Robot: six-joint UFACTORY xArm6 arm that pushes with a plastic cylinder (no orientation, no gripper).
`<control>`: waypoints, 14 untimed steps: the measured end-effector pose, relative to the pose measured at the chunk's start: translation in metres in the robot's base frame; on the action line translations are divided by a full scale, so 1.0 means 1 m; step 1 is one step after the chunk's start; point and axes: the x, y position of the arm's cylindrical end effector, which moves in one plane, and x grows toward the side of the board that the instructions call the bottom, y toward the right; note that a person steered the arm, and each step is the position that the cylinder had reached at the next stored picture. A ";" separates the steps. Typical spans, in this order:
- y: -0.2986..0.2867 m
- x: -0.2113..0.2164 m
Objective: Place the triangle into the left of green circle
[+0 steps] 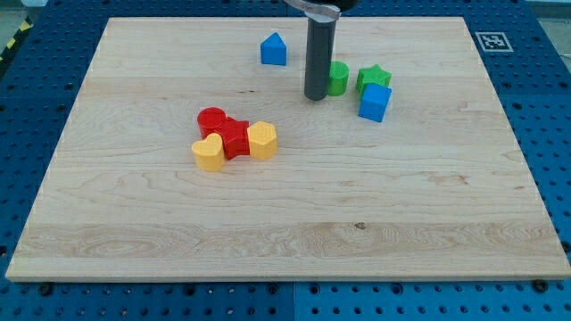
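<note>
The tip touches the circle at its nine o'clock. The triangle sits at the tip's ten o'clock, apart. The star lies at the circle's three o'clock.

Wooden board; blue perforated table

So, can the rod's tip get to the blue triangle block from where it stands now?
Probably yes: my tip sits just left of the green circle, and bare board separates it from the blue triangle up-left.
</note>
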 end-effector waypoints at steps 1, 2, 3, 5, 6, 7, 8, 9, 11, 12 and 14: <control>-0.023 -0.008; -0.057 -0.026; -0.103 -0.042; -0.130 -0.140; -0.097 -0.160; -0.077 -0.158; -0.063 -0.133; -0.063 -0.095; -0.023 -0.067; 0.013 -0.059; 0.028 -0.029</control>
